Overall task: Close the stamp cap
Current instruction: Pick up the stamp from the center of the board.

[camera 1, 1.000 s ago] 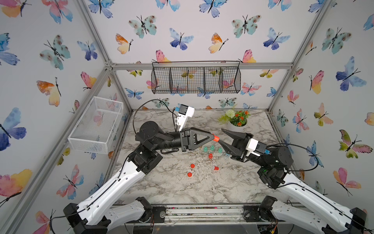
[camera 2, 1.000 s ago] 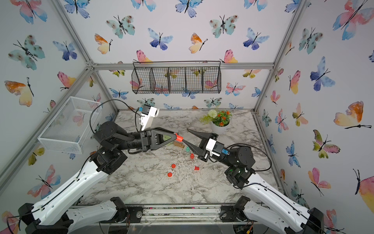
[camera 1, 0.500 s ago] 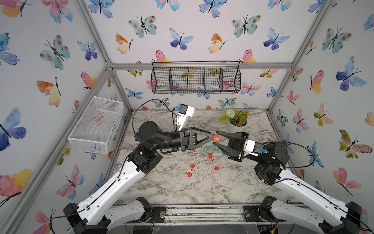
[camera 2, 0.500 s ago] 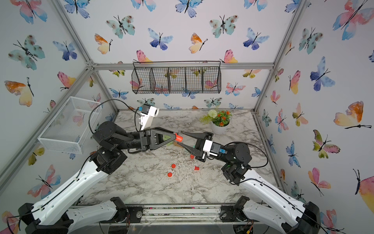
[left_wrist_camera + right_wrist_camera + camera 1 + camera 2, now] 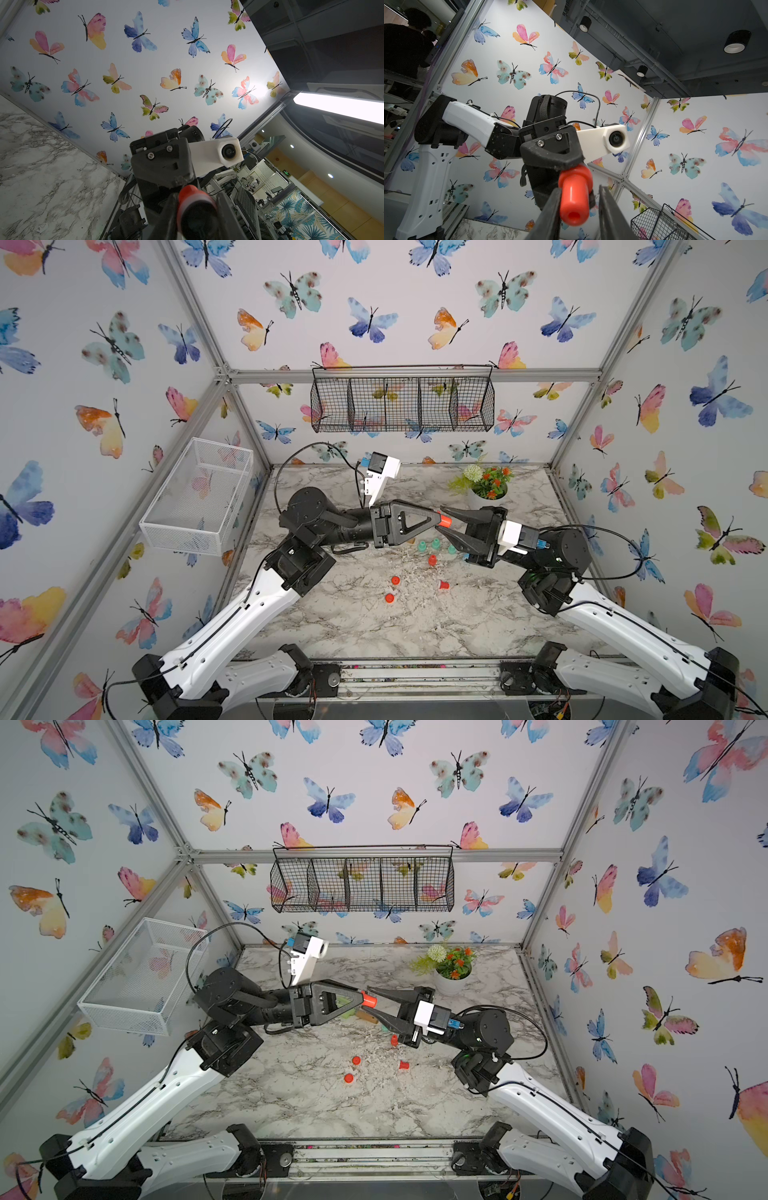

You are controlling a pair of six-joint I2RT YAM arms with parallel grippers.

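Orange stamp (image 5: 446, 521) — clamped in left pincer (image 5: 435, 519) — sits between parted jaws of right pincer (image 5: 369, 1000).

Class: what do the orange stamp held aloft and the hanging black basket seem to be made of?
Orange stamp: probably moulded plastic, smooth, slightly glossy; a soft highlight runs along it. Black basket: apparently coated metal wire; thin see-through mesh grid.

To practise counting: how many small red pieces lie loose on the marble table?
4. One red piece by the teal ones, a second and third mid-table, a fourth right of those. More may be hidden.
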